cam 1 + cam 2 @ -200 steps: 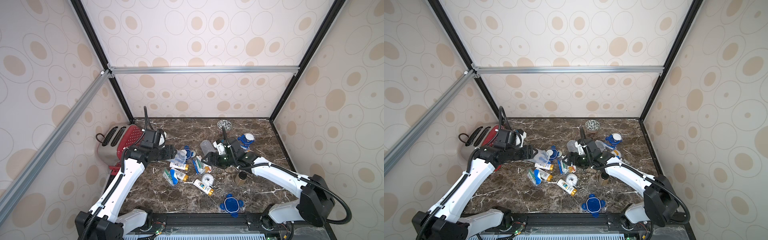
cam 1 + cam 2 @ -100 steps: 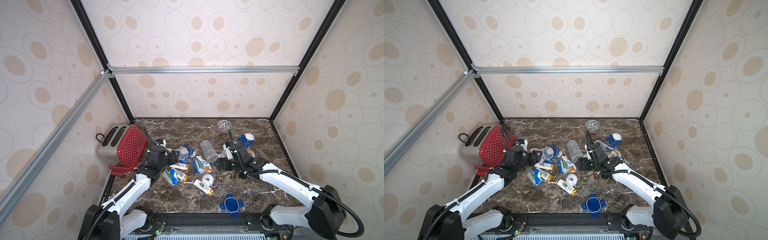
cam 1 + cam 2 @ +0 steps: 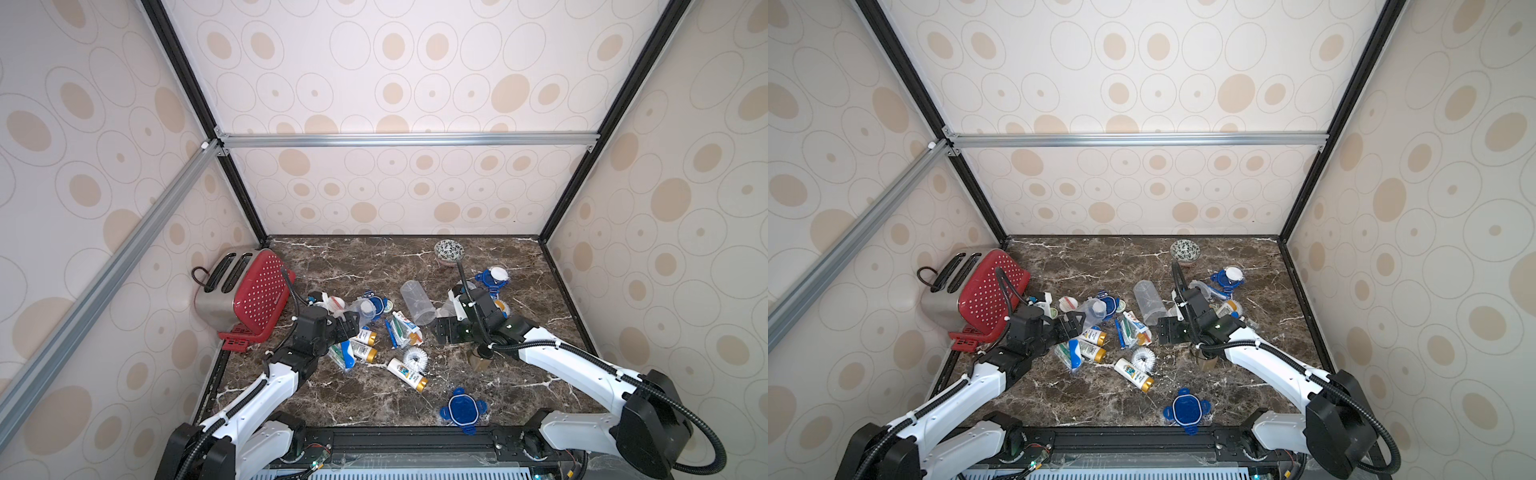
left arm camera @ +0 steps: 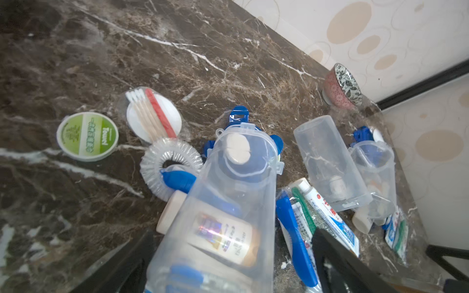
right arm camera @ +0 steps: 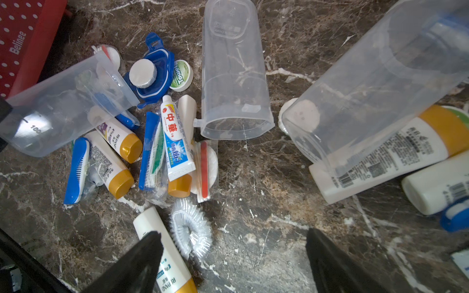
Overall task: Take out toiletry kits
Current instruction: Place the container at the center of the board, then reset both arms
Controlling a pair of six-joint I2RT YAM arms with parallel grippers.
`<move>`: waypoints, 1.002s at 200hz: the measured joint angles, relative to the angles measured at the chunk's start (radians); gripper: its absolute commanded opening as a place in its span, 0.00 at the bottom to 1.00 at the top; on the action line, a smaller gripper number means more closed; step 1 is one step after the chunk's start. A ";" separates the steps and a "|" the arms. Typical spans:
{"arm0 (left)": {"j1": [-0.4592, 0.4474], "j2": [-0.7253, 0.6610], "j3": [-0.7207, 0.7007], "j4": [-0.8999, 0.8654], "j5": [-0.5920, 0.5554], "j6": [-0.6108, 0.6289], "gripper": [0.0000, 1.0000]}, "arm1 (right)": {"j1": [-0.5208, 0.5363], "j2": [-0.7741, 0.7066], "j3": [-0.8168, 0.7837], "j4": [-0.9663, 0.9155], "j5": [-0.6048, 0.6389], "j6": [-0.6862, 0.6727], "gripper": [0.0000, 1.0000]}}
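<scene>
Since both finger pairs stand spread, we note: left gripper (image 4: 233,234) straddles a clear jar (image 4: 228,177); right gripper (image 5: 233,237) over open marble (image 5: 266,203) beside toiletry kits (image 5: 175,142).

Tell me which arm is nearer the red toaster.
Left. The left arm reaches right beside the red toaster; the right arm sits across the scattered toiletries, farther away.

The left gripper (image 4: 233,232) has its black fingers (image 4: 337,258) spread wide on either side of a clear jar (image 4: 228,177) lying on the marble table (image 4: 76,50), with a gap showing at one finger. A white bottle (image 4: 220,237) with a gold cap shows through the jar. To the jar's right lie a blue toothbrush (image 4: 294,228), a toothpaste tube (image 4: 327,215) and an empty jar (image 4: 330,162). A green towel packet (image 4: 87,136) and a cotton-swab packet (image 4: 153,115) lie nearby. A patterned bowl (image 4: 342,86) stands far off by the wall.
</scene>
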 measured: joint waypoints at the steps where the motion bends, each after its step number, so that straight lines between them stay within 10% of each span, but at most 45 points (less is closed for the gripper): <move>1: 0.000 -0.006 0.000 -0.006 -0.002 0.000 0.99 | 0.000 0.000 0.000 0.000 0.000 0.000 0.97; 88: 0.000 -0.282 0.117 -0.334 -0.278 0.040 0.99 | -0.026 -0.071 0.000 -0.013 0.074 -0.059 1.00; 200: 0.019 -0.017 -0.066 0.139 -0.700 0.485 0.99 | -0.183 -0.426 -0.504 0.427 0.565 -0.364 1.00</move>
